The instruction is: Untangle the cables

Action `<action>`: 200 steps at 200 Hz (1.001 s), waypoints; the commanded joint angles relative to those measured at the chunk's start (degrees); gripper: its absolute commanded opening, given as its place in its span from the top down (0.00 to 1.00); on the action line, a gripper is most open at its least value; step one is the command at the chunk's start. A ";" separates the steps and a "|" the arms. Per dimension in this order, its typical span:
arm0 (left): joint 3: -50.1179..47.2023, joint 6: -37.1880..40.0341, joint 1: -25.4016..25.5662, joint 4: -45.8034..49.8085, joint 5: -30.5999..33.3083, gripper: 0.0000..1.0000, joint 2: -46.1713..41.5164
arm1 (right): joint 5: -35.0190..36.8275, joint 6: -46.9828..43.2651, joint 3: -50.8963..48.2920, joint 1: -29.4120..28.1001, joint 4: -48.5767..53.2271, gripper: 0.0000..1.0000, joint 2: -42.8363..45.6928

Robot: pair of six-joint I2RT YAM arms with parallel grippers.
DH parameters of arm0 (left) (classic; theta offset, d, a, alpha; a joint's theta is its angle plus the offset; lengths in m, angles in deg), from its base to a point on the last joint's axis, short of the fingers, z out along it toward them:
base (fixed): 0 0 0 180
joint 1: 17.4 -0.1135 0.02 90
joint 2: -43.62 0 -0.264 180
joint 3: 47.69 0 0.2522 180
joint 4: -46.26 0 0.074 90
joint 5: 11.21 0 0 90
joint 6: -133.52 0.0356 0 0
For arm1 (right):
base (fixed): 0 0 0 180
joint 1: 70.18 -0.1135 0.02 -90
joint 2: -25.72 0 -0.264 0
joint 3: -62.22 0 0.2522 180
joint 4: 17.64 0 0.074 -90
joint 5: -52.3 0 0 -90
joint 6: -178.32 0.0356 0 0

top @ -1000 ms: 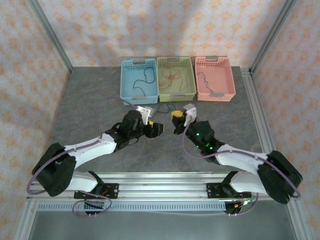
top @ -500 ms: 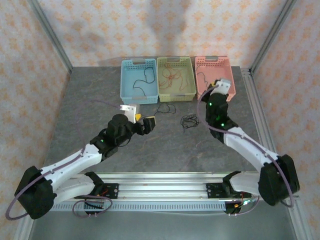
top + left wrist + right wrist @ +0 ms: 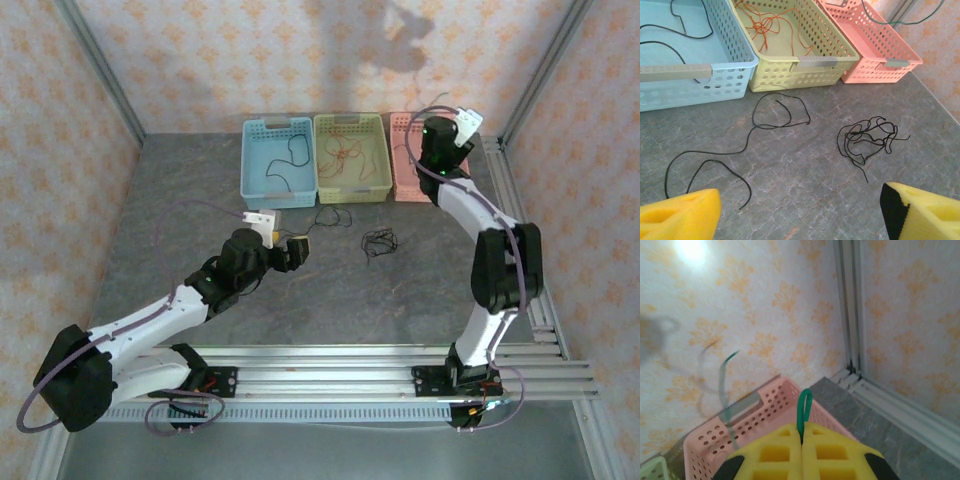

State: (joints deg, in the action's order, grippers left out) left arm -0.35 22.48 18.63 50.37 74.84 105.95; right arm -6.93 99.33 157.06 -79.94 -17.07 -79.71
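Right tool [image 3: 801, 442], clamped on the green cable [image 3: 803, 410], hangs above the pink basket [image 3: 707, 442] at one o'clock. The thin pinch may slip, or the swinging tail may land on the worktop [image 3: 805, 175]. Left tool [image 3: 800, 215] stands apart near the black tangle [image 3: 867, 140].

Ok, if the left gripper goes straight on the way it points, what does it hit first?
Probably the yellow-green basket, beyond the gap between the loose black cable and the black tangle. Depth is hard to judge.
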 commanded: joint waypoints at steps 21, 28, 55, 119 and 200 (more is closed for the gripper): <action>1.31 0.83 0.44 0.76 0.43 0.16 0.85 | -2.64 6.79 11.02 0.53 11.17 0.83 -11.48; 1.23 0.98 0.44 0.72 0.43 0.16 0.95 | -2.99 7.25 11.13 0.65 11.21 0.69 -11.95; 1.57 0.91 0.44 0.90 0.38 0.16 1.24 | -4.48 7.28 10.70 1.01 11.85 0.50 -11.37; 1.74 0.74 0.44 1.09 -0.02 0.16 1.21 | -10.92 6.78 1.79 2.55 10.54 0.42 0.73; 2.73 0.58 0.49 2.09 0.74 0.17 3.16 | -28.62 13.04 -22.49 -4.58 13.46 0.47 20.64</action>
State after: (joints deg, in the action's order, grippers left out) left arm 0.29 22.61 18.63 50.61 74.80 108.07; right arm -28.59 110.69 139.42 -79.54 -7.30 -61.52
